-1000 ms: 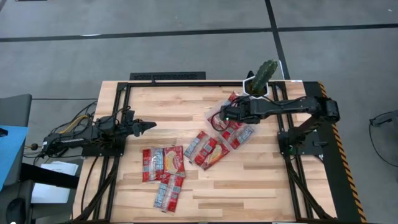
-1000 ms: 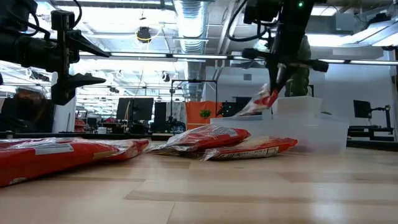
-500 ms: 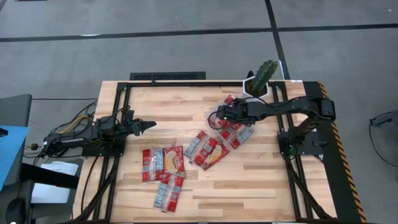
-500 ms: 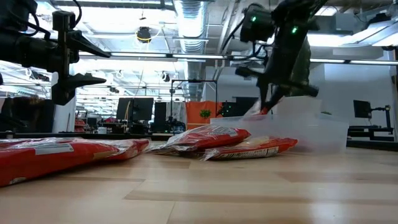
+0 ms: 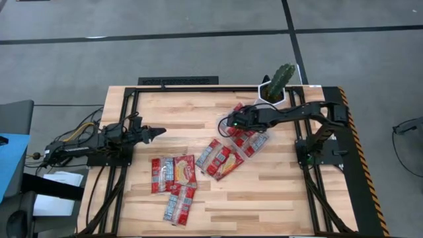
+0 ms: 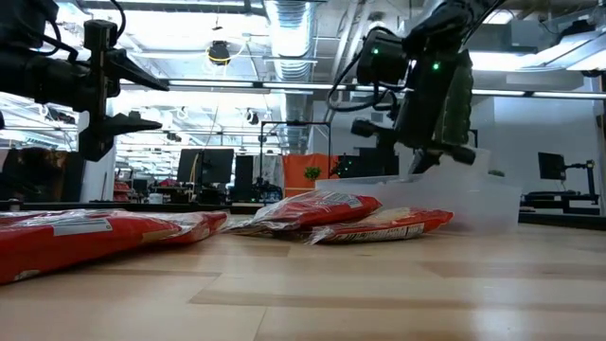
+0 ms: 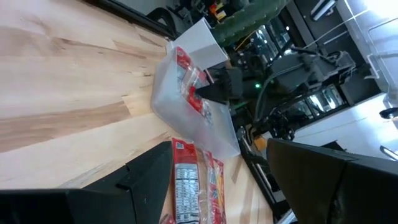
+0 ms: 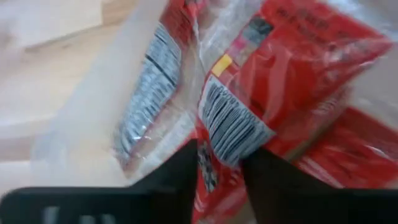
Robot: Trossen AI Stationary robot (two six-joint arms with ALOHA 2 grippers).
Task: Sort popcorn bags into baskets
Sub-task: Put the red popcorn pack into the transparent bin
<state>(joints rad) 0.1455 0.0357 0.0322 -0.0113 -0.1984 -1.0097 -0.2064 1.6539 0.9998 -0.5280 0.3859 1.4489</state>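
A clear shallow tray (image 5: 225, 130) sits at the table's far right, next to a white cactus pot (image 5: 277, 86). Several red-and-white popcorn bags (image 5: 251, 140) lie in the tray. More bags lie flat on the wood: two overlapping at mid-table (image 5: 221, 158) and others at the near left (image 5: 173, 173), (image 5: 180, 201). My right gripper (image 5: 230, 123) reaches in from the right and is low over the tray's left part, opening to let go of a bag. My left gripper (image 5: 158, 132) hovers open above the table's left side, touching nothing. My right gripper (image 8: 221, 174) is releasing one popcorn bag from between its two fingers (image 8: 180, 171) at the barcode end (image 8: 231, 127). It comes from above, slanting in from the table's right. The bag stretches away from the fingers, tilted, over the other bags in the tray.
In the low view the tray's clear wall (image 6: 473, 204) hides the bag being released. The cactus pot stands just beyond the tray at the far edge. A black frame (image 5: 178, 81) runs along the table's sides. Bare wood lies between the left gripper and the tray.
My right gripper has moved down and toward the table's left, into the tray. The bag that hung from it above the tray wall a second ago has sunk behind that wall.
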